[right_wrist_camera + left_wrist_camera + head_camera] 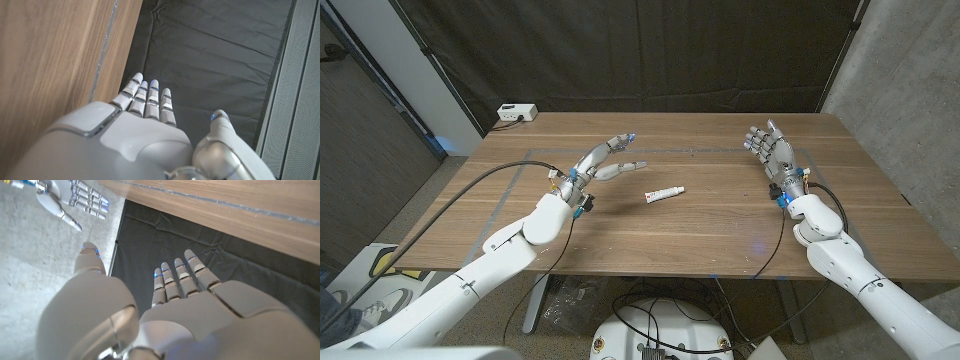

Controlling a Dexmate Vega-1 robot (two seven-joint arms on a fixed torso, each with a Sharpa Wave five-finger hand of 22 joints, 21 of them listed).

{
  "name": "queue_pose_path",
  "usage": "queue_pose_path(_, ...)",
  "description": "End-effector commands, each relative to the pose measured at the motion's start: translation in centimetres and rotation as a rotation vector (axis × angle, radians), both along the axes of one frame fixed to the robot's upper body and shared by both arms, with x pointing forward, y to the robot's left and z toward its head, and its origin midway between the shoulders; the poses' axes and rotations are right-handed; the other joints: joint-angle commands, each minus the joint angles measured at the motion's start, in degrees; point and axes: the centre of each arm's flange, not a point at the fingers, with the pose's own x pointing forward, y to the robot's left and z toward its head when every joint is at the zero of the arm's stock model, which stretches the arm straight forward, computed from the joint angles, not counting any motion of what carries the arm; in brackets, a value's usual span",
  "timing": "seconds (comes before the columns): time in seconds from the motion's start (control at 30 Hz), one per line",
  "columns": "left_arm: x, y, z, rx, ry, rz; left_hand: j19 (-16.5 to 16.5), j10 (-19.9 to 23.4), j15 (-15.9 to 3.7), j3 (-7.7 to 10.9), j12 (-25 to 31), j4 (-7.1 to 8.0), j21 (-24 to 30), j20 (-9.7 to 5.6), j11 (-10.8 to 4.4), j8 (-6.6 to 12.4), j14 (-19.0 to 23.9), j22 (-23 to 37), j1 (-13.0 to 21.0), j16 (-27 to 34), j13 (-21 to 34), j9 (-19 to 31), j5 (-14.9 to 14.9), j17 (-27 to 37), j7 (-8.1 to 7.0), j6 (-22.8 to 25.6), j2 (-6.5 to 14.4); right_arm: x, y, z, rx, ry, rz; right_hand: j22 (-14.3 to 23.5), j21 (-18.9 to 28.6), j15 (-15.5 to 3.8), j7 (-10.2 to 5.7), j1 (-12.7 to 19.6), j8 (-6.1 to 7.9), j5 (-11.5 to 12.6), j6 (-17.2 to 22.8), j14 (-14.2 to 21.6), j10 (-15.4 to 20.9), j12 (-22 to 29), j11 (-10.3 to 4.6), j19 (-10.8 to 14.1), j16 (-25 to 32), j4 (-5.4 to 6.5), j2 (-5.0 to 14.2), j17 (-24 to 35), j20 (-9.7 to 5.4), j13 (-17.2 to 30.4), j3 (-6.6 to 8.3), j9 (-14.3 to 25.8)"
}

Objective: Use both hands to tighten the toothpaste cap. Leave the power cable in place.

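toothpaste tube [663, 194] lies mid-table btwn left hand [603, 160] & right hand [771, 148], both spread, holding nothing. looks light, squashy, prob slippery; grab body w/ one, cap w/ other.

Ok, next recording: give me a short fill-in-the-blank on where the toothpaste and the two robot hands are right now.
1. The toothpaste tube lies on the wooden ____ between the two robot hands.
2. The left robot hand holds ____, its fingers spread.
3. The robot hand nearer the tube is the ____ one.
4. The right robot hand has its fingers ____, touching no object.

Missing words: table; nothing; left; apart
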Motion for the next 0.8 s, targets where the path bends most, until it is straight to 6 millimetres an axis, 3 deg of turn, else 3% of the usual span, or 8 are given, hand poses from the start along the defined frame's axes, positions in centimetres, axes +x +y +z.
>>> queue_pose_path(0.03, -2.0, -3.6, 0.9, 0.262, -0.247, 0.291, 1.18, 1.47, -1.77, 0.56, 0.33, 0.0, 0.62, 0.02, -0.4, 0.35, 1.46, 0.18, 0.82, 0.44, 0.19, 0.27, -0.21, 0.07, -0.51, 1.34, 0.3, -1.1, -2.0, -1.1, 0.018, 0.002, -0.014, 0.14, -0.17, -0.14, -0.16, 0.56, 0.28, 0.3, 0.61, 0.47, 0.44, 0.16, -0.01, 0.43, 0.28, -0.41, 0.03, 0.28, -0.01, 0.12, 0.15, 0.3)
queue_pose_path(0.37, -2.7, -8.1, 1.6, 0.47, -0.236, 0.475, 1.67, 2.09, -2.26, 1.1, -0.02, 0.01, 0.49, -0.37, -1.17, -0.17, 2.28, 0.21, 1.92, 0.26, 0.2, 0.28, -0.48, 0.13, -1.0, 1.32, 1.11, -0.4, -3.8, -0.4, 0.016, 0.017, 0.0, 0.15, -0.27, -0.15, -0.12, 0.53, 0.27, 0.29, 0.67, 0.47, 0.47, 0.14, 0.04, 0.47, 0.25, -0.43, -0.01, 0.29, 0.01, 0.12, 0.12, 0.3)
queue_pose_path(0.53, -3.0, -9.1, 2.2, 0.504, -0.219, 0.525, 2.33, 2.9, -2.44, 1.36, -0.07, 0.0, 0.57, -0.61, -1.9, -0.16, 3.43, 0.23, 2.53, 0.41, 0.22, 0.29, -0.67, 0.16, -1.2, 2.1, 1.41, 0.3, -4.4, 0.7, 0.001, 0.024, 0.014, 0.15, -0.33, -0.2, -0.16, 0.5, 0.25, 0.28, 0.66, 0.46, 0.45, 0.11, 0.03, 0.49, 0.24, -0.42, -0.02, 0.3, 0.05, 0.13, 0.1, 0.3)
queue_pose_path(0.6, -3.5, -9.7, 2.7, 0.542, -0.207, 0.566, 3.26, 3.88, -2.85, 1.47, 0.02, 0.07, 0.8, -0.72, -1.99, -0.08, 4.94, 0.27, 2.82, 0.74, 0.24, 0.3, -0.85, 0.21, -1.48, 2.97, 1.58, 0.7, -4.7, 1.2, -0.004, 0.027, 0.021, 0.15, -0.37, -0.19, -0.17, 0.49, 0.23, 0.28, 0.63, 0.43, 0.43, 0.09, -0.05, 0.5, 0.22, -0.42, -0.03, 0.3, 0.03, 0.13, 0.09, 0.3)
queue_pose_path(0.67, -3.7, -9.8, 2.8, 0.552, -0.2, 0.578, 5.07, 5.18, -3.27, 1.52, 0.03, 0.23, 1.33, -0.99, -3.4, -0.04, 6.6, 0.36, 3.05, 0.97, 0.28, 0.31, -1.2, 0.29, -1.83, 4.06, 1.68, 0.9, -4.8, 1.4, -0.013, 0.024, 0.024, 0.15, -0.4, -0.12, -0.16, 0.48, 0.22, 0.28, 0.63, 0.41, 0.43, 0.08, -0.06, 0.5, 0.21, -0.42, -0.02, 0.3, 0.05, 0.13, 0.09, 0.3)
queue_pose_path(0.8, -3.5, -10.0, 3.4, 0.591, -0.175, 0.6, 6.68, 6.27, -3.7, 1.54, -0.05, 0.36, 1.82, -1.17, -3.64, 0.12, 8.64, 0.46, 3.27, 1.31, 0.31, 0.32, -1.53, 0.37, -2.13, 5.5, 1.71, 1.4, -5.1, 2.1, -0.023, 0.026, 0.029, 0.16, -0.45, -0.12, -0.14, 0.46, 0.2, 0.27, 0.6, 0.39, 0.42, 0.07, -0.03, 0.47, 0.19, -0.41, -0.02, 0.31, 0.06, 0.13, 0.08, 0.3)
